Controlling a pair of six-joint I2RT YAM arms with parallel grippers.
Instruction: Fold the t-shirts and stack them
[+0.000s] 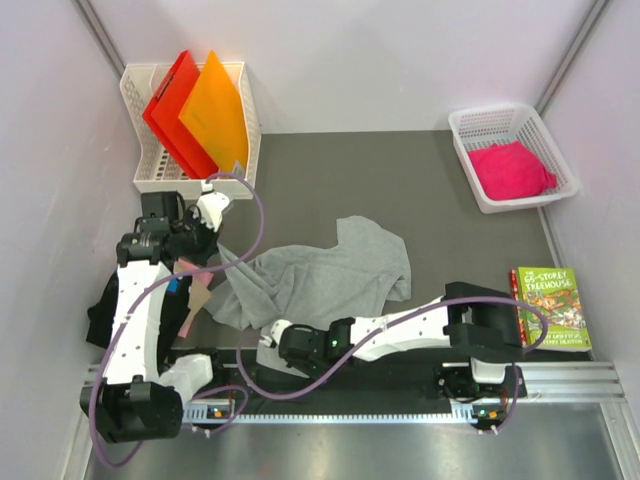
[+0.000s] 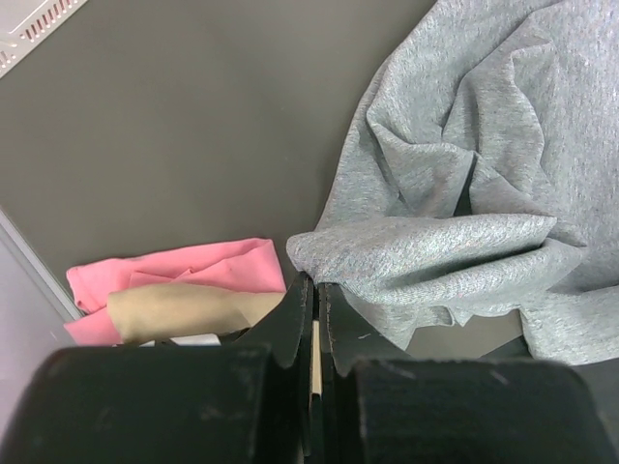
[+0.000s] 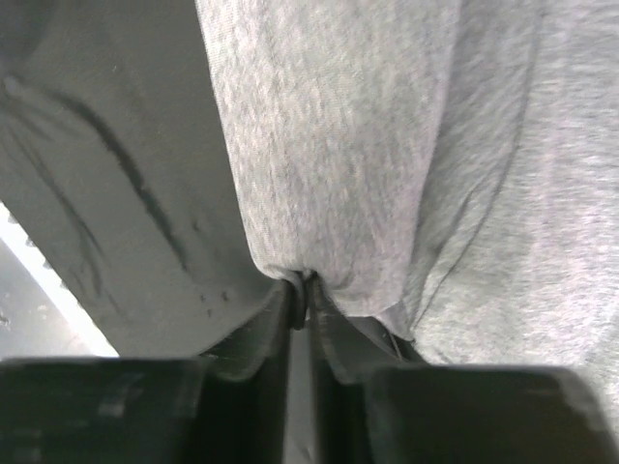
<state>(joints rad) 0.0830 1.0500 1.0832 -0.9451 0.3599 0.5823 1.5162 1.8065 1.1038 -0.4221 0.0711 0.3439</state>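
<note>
So we've got the right gripper [image 3: 302,282] squeezed down tight on a bunched fold of the grey t-shirt [image 1: 330,270]. The cloth gathers right into its tips at the tee's near edge, and the rest spreads out crumpled beyond them. The left gripper [image 2: 315,282] is pinched together too, with only a hairline slit between its jaws. It's closed on a corner of the same tee, and a fold runs off to the right straight from its tips. Just left of those fingers is a pink cloth [image 2: 179,266] with a tan strip [image 2: 184,307] lying against it; we can't tell what either one is. Further back on that side, under the left arm, is the black t-shirt [image 1: 98,318], mostly hidden. Ahead and left of the left gripper there's a white basket [image 1: 150,180] with a red folder [image 1: 170,100] and an orange folder [image 1: 215,105] leaning inside it. Well away from the right gripper, across its own arm, the pink t-shirt [image 1: 512,170] sits wadded in a second basket [image 1: 490,122]. A green book [image 1: 550,308] lies flat back by that arm's base. Purple cables [image 1: 255,215] loop around both arms. Everything's on a dark grey mat [image 1: 400,190], with pale walls [image 1: 350,50] around it and a metal rail [image 1: 560,375] along the near edge.
</note>
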